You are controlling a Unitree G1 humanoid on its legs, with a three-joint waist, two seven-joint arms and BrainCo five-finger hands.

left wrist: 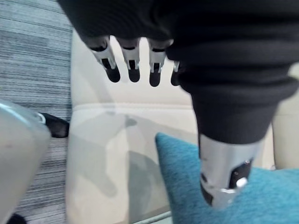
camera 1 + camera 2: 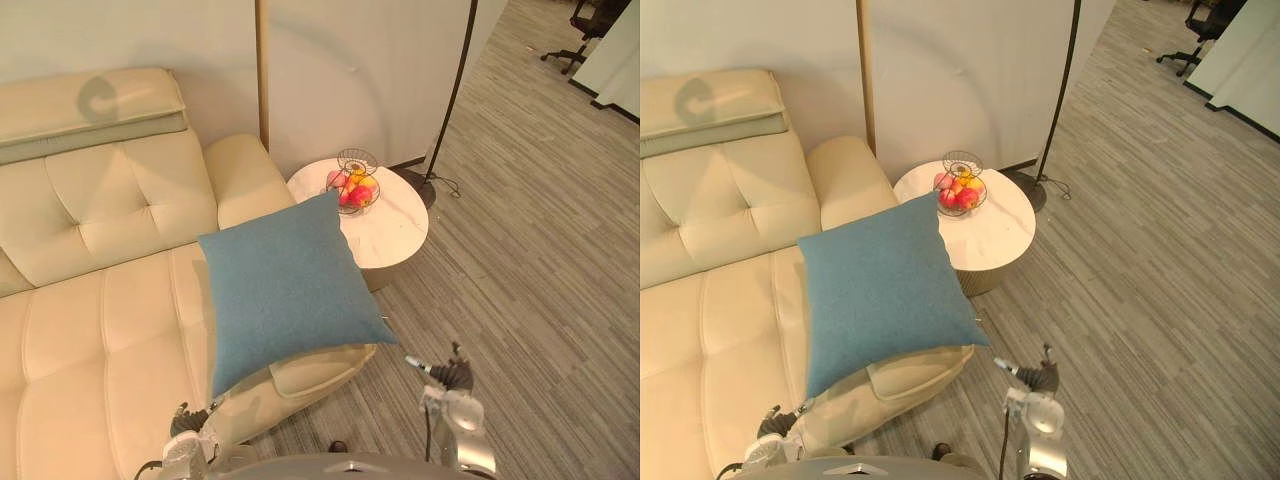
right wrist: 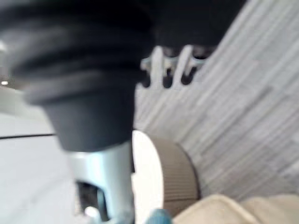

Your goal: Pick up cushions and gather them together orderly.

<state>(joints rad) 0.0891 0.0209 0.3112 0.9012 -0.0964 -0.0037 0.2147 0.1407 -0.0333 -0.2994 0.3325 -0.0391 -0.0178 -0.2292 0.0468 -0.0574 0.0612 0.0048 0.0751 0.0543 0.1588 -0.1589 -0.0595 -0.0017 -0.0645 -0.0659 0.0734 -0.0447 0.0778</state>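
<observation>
Blue cushion [image 2: 285,290] is sitting mid-frame, propped up tilted on the right end of the cream sofa [image 2: 90,330], with its lower right corner sticking past the seat edge. Left hand [image 1: 132,56] is hanging over the sofa's front edge near a cushion corner, fingers straight and loose, holding nothing. Right hand [image 3: 164,65] is hanging over the floor [image 2: 530,250] by the round counter [image 2: 395,225], fingers relaxed, holding nothing. Fruit basket [image 2: 353,185] is sitting on the counter, upper centre.
</observation>
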